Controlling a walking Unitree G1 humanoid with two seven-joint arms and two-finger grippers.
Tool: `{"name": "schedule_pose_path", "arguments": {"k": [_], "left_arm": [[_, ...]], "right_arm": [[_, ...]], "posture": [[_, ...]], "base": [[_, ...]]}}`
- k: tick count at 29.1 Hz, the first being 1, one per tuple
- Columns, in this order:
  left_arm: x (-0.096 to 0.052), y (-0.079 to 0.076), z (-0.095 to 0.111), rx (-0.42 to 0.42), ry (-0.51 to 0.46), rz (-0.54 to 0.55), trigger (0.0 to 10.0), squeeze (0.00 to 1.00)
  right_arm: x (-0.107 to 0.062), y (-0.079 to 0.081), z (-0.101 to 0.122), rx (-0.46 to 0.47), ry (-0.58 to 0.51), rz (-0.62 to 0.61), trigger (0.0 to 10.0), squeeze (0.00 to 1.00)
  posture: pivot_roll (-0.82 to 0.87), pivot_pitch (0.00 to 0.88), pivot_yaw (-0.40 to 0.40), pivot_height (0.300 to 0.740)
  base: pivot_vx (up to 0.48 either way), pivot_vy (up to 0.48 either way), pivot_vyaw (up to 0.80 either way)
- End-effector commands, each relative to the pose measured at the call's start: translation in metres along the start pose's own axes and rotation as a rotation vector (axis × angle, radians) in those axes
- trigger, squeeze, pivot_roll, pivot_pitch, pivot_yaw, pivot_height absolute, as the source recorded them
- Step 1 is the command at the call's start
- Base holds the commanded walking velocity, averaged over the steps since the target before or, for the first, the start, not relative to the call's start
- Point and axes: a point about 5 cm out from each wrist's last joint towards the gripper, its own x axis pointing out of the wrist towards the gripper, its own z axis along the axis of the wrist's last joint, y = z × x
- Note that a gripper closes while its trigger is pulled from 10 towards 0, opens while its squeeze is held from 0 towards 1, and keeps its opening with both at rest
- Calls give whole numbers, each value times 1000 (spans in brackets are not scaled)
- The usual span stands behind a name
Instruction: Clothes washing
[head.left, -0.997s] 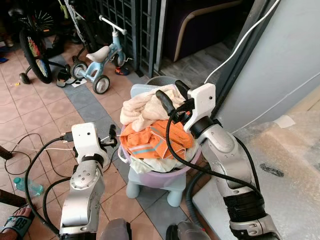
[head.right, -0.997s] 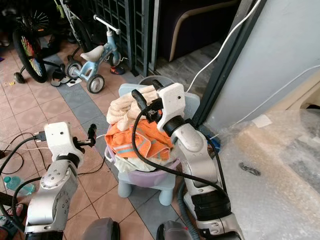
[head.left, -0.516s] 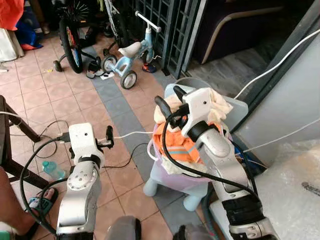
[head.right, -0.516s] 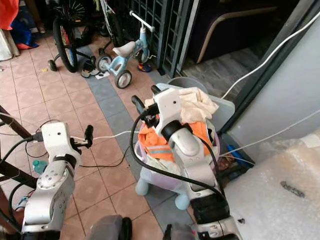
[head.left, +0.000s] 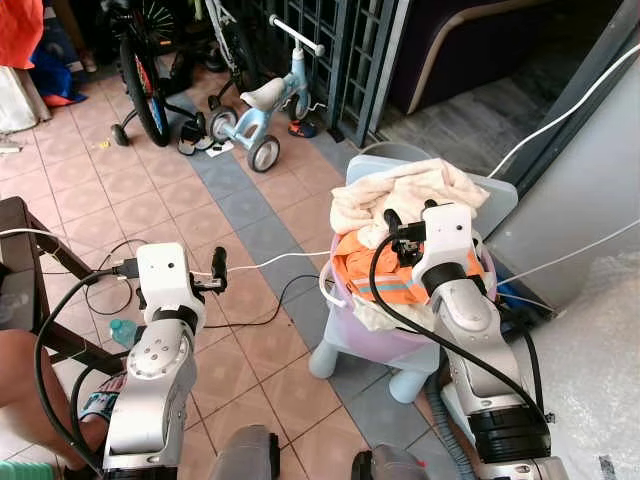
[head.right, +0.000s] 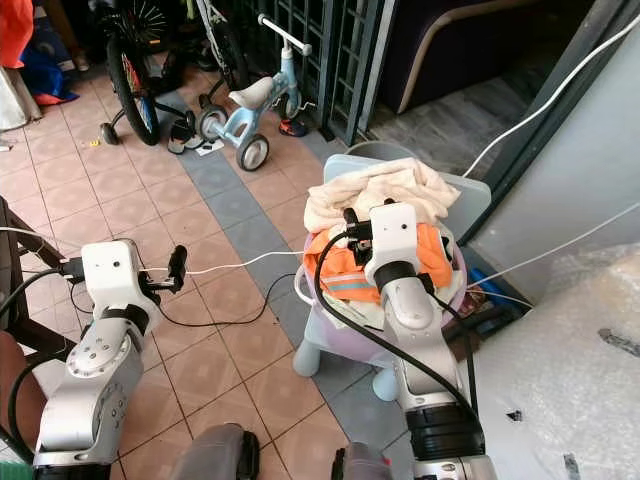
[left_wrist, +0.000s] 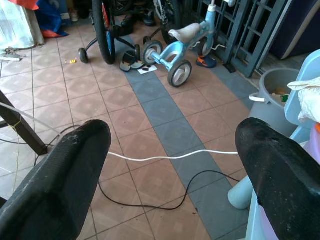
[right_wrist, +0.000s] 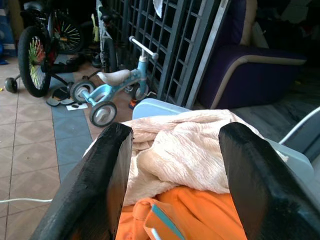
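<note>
- Two grippers up, both with jaws spread and holding nothing. Starting far left: the left gripper (head.left: 213, 275) hangs over the tiled floor (head.left: 90, 190), well apart from the washing, with a white cable (left_wrist: 170, 156) lying on the tiles under it.
- Middle: the laundry basket (head.left: 385, 345), lilac plastic, sits on a small pale blue chair (head.left: 405, 365), heaped over the rim. Cream towel (head.left: 405, 195) on top, orange garment (head.left: 385, 275) under it.
- Right: the right gripper (head.left: 395, 225) is just above that heap.
- Handling guess: all soft, floppy and light, nothing breakable, but it'll drape and drag its neighbours. I'd pinch a bunched fold of the towel, not a flat bit.
- Right wrist view puts the towel's folds between the fingers (right_wrist: 95, 185); the head views add the chair, the basket rim and a kid's trike (head.left: 265, 105) behind.
</note>
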Motion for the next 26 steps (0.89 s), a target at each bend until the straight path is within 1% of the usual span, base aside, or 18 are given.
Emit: {"name": "schedule_pose_path", "arguments": {"k": [1,3,5,6,9,10,11,13,14,26], "left_arm": [[-3,0,1,-5,-33,-21,10000,0],[-3,0,0,-12,-33,-25,10000,0],[-1,2,-3,-13,-16,2,10000,0],[-1,2,-5,-19,-4,1,10000,0],[0,0,-6,-34,-1,-24,10000,0],[1,-4,-5,-44,-5,-49,10000,0],[1,-4,-5,-44,-5,-49,10000,0],[2,-9,-4,-50,-16,-70,10000,0],[3,-12,-2,-50,-26,-71,10000,0],[2,-12,-4,-54,-20,-59,10000,0]], "right_arm": [[-9,-5,-3,19,-14,-34,10000,0],[-11,-5,-4,28,-14,-30,10000,0],[-14,-5,-7,30,7,-14,10000,0],[-16,-4,-9,32,21,-2,10000,0],[-18,-3,-9,22,14,4,10000,0],[-16,0,-8,43,8,21,10000,0],[-16,0,-8,43,8,21,10000,0],[-13,3,-5,70,1,40,10000,0],[-9,4,-3,76,-3,46,10000,0],[-1,10,1,72,-19,80,10000,0]], "posture": [[90,103,0,740],[90,103,0,740],[79,91,1,740],[68,80,5,740],[66,75,6,740],[64,73,6,740],[64,73,6,740],[68,73,-2,740],[69,75,-5,740],[85,82,-17,740]], "base": [[0,0,0],[0,0,0],[0,0,0],[0,0,0],[0,0,0],[435,0,0],[435,0,0],[435,0,0],[450,0,0],[458,0,0]]}}
